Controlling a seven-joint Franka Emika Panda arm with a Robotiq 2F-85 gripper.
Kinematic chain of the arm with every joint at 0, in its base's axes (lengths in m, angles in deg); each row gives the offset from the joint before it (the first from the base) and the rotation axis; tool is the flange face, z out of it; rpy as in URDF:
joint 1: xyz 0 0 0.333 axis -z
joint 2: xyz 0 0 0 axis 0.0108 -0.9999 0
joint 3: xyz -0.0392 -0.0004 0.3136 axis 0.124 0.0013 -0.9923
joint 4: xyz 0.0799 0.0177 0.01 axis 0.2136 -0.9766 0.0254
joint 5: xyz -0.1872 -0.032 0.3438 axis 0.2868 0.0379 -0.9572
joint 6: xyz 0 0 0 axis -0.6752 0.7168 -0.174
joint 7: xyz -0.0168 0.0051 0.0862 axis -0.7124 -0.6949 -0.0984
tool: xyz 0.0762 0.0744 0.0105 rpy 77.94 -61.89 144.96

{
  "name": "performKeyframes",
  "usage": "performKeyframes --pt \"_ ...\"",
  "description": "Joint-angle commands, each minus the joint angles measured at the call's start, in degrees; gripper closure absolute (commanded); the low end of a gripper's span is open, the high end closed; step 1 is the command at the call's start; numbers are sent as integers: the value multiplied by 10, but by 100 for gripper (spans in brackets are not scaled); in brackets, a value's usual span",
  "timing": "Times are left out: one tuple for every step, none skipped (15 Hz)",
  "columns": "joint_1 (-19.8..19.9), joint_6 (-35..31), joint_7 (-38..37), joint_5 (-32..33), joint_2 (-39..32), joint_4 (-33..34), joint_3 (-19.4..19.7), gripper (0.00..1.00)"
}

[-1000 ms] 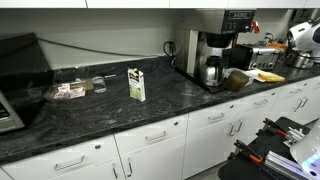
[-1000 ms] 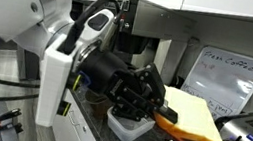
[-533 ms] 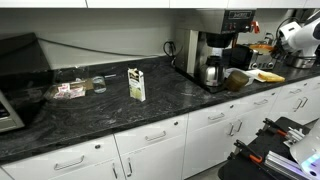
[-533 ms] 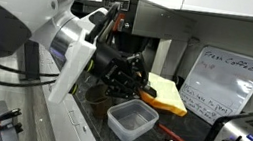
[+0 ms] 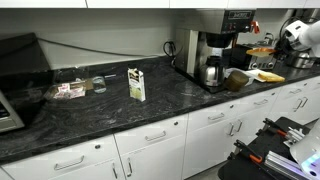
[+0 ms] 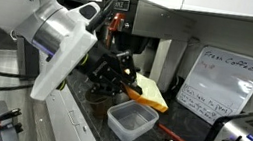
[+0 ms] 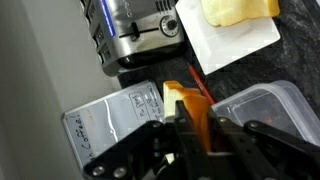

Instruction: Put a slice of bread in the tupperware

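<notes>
Here the hand (image 6: 123,78) grips the slice of bread (image 6: 151,94), long axis slanting downward near the tupperware (image 6: 131,123).

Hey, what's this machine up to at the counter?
A robot arm is handling bread. Its gripper is shut on a slice of bread, held in the air close to the clear tupperware on the dark counter. The slice is not in it yet, and the tupperware looks empty. More bread lies on a white sheet beside the toaster.

One slice of bread (image 6: 151,95) sits in the end effector (image 6: 128,81), one tupperware (image 6: 131,122) below it, one toaster (image 6: 248,139) nearby.
</notes>
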Motion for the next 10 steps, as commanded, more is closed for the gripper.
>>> performKeyframes --pt "-40 -34 62 0 15 9 33 96" --pt "-49 -34 70 0 5 13 38 96" --pt "-57 -25 72 0 -17 17 42 96" --pt "-71 -17 71 0 -33 20 53 96" --pt "-91 -8 65 0 -55 26 68 96" --pt "-119 -6 58 0 -69 32 87 96" --pt "-145 -2 51 0 -86 40 103 96" --pt "-172 2 47 0 -98 50 117 96" --pt "-198 0 45 0 -106 61 130 96" --pt "-220 -1 47 0 -113 71 143 96"
